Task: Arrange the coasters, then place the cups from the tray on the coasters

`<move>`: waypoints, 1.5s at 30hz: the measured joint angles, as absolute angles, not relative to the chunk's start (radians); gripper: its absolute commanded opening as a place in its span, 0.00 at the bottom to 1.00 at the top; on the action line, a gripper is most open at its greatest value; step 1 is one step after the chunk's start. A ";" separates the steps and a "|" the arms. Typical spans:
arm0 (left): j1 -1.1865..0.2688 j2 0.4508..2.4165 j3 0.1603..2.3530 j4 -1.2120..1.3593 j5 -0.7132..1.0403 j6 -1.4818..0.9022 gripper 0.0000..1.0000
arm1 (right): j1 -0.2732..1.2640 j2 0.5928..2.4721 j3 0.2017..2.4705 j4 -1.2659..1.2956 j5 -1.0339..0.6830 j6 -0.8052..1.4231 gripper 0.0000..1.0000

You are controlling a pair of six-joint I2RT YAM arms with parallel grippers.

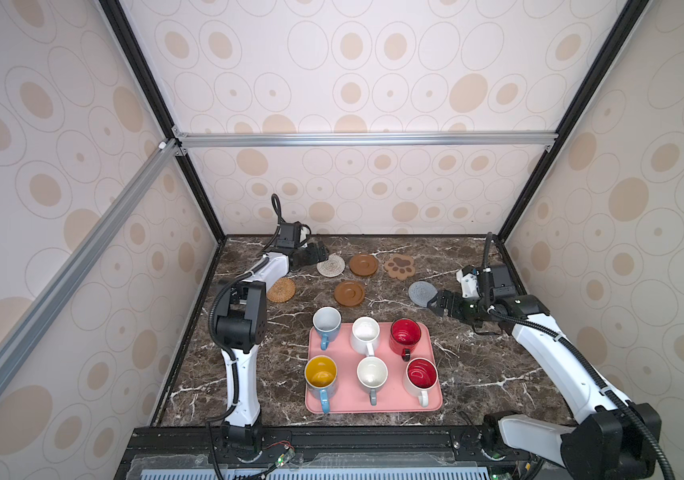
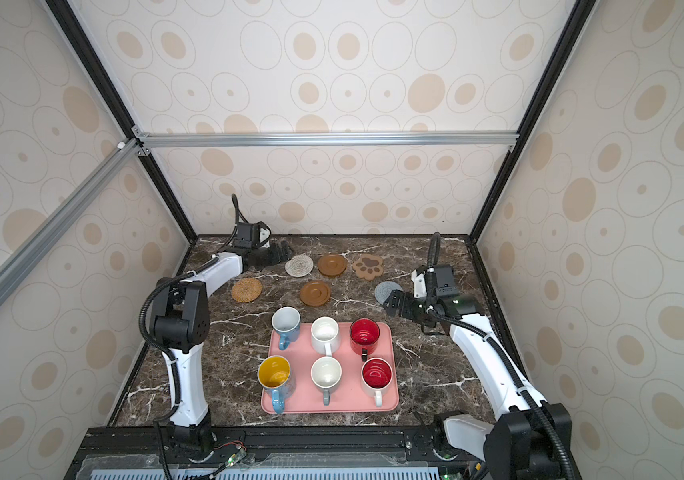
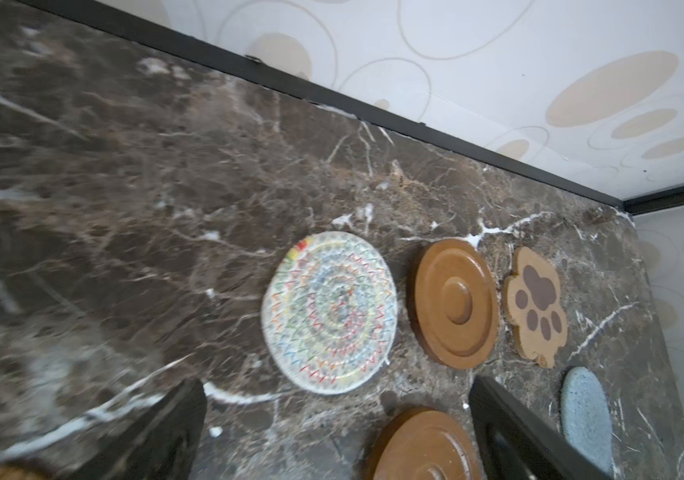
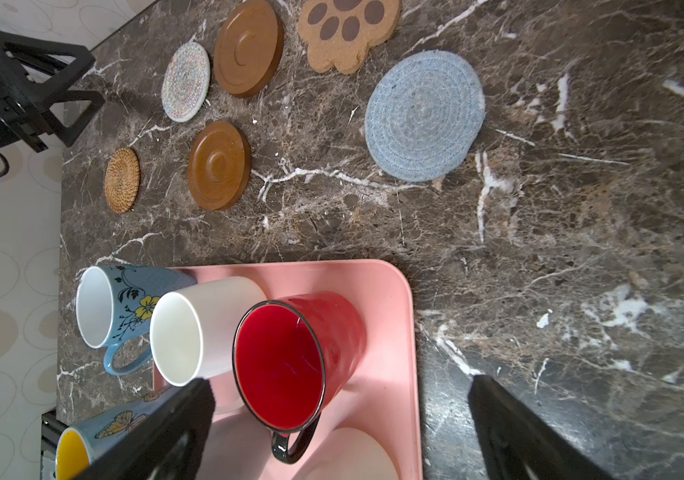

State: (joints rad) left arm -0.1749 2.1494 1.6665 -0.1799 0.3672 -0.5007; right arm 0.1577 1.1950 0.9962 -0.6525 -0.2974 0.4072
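Six coasters lay flat on the table (image 1: pixel 477 374), none under a mug.

Left gripper (image 1: pixel 322 252): spread wide, nothing between its fingers (image 3: pixel 166 428).
- Cream coaster (image 1: pixel 330 265) lay just ahead of its tips; the left wrist view showed a gap between them.
- Far brown disc (image 1: pixel 363 264) came next beyond the cream one, then the paw coaster (image 1: pixel 399 266), all three in one row.
- Near brown disc (image 1: pixel 349 293) lay ahead of it, off to the tray side.
- Rattan coaster (image 1: pixel 281 289) lay behind it, beside the forearm.

Right gripper (image 1: pixel 435 302): also spread wide and empty.
- Grey-blue coaster (image 1: pixel 422 292) lay just ahead of its tips. In both top views the tips overlapped the coaster's edge, so I couldn't tell contact from there. The right wrist view showed the coaster clear of both fingers (image 4: pixel 157 432).
- Tray (image 1: pixel 348 365) sat ahead and to the left of this gripper, near but apart.

All six mugs stood upright in two rows of three.
- Row nearer the right gripper: red mug (image 1: pixel 405 334) closest, then white mug (image 1: pixel 365 332), then light blue mug (image 1: pixel 326 322) at the tray's corner. I couldn't tell whether the light blue one sat fully on the tray.
- Farther row: red-inside mug (image 1: pixel 421 376), grey mug (image 1: pixel 372 374), yellow-inside mug (image 1: pixel 321 374).
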 measured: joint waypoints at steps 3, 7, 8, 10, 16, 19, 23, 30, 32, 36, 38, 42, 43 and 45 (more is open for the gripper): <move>-0.199 2.195 1.689 -0.153 0.392 -0.521 1.00 | 0.158 1.195 0.996 -0.655 -0.294 0.407 1.00; -0.224 2.254 1.718 -0.114 0.418 -0.555 1.00 | 0.158 1.195 0.995 -0.661 -0.294 0.407 1.00; -0.231 2.270 1.731 -0.109 0.422 -0.562 1.00 | 0.158 1.195 0.995 -0.661 -0.294 0.407 1.00; -0.241 2.302 1.762 -0.100 0.427 -0.576 1.00 | 0.158 1.195 0.994 -0.665 -0.294 0.407 1.00; -0.257 2.377 1.848 -0.091 0.430 -0.613 1.00 | 0.158 1.194 0.992 -0.673 -0.291 0.407 1.00; -0.257 2.407 1.882 -0.100 0.422 -0.617 1.00 | 0.158 1.191 0.987 -0.674 -0.291 0.407 1.00; -0.257 2.413 1.887 -0.112 0.419 -0.616 1.00 | 0.158 1.190 0.983 -0.678 -0.290 0.407 1.00; -0.257 2.383 1.849 -0.131 0.400 -0.585 1.00 | 0.158 1.191 0.983 -0.678 -0.290 0.408 1.00; -0.257 2.350 1.803 -0.137 0.395 -0.575 1.00 | 0.158 1.191 0.983 -0.678 -0.290 0.408 1.00; -0.257 2.270 1.684 -0.144 0.377 -0.558 1.00 | 0.158 1.193 0.983 -0.677 -0.290 0.411 1.00; -0.257 2.234 1.631 -0.142 0.371 -0.552 1.00 | 0.158 1.195 0.983 -0.677 -0.291 0.411 1.00; -0.257 2.181 1.551 -0.136 0.363 -0.544 1.00 | 0.161 1.200 0.983 -0.677 -0.290 0.411 1.00; -0.257 2.173 1.539 -0.135 0.360 -0.542 1.00 | 0.162 1.201 0.983 -0.678 -0.290 0.411 1.00; -0.257 2.157 1.516 -0.136 0.352 -0.533 1.00 | 0.163 1.203 0.983 -0.678 -0.291 0.411 1.00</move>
